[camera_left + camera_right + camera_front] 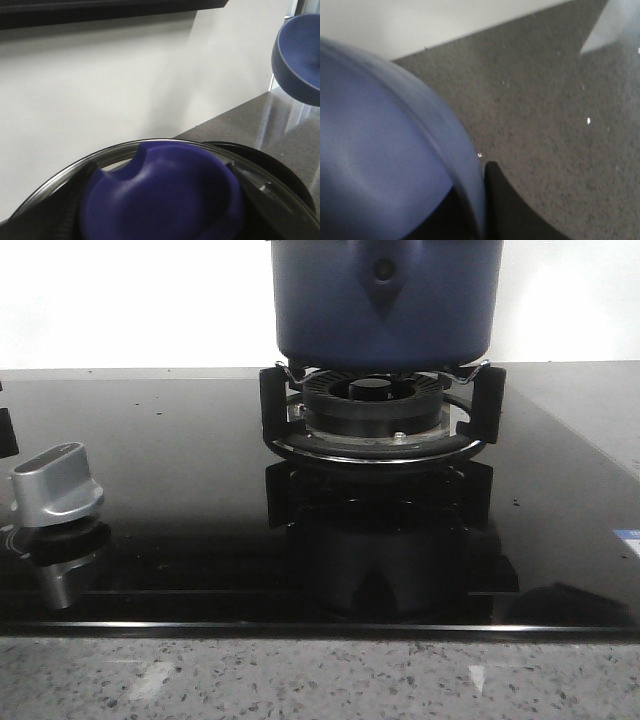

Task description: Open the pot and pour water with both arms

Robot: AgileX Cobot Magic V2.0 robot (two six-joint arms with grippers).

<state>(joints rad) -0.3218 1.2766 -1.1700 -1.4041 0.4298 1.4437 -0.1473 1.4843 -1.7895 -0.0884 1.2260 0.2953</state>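
My front camera frames the pot (386, 302) standing upright on the black burner grate at the far middle of the glossy cooktop, nearer the back edge of the counter than the front. It is large, round and dark blue, with straight matte sides; a pointed triangular handle mount with a round rivet faces the camera, and the rim is cut off above. From my left wrist, a glass lid (165, 200) with a metal rim and a broad blue knob fills the foreground. My right wrist shows a blurred blue curve and the grey speckled countertop.
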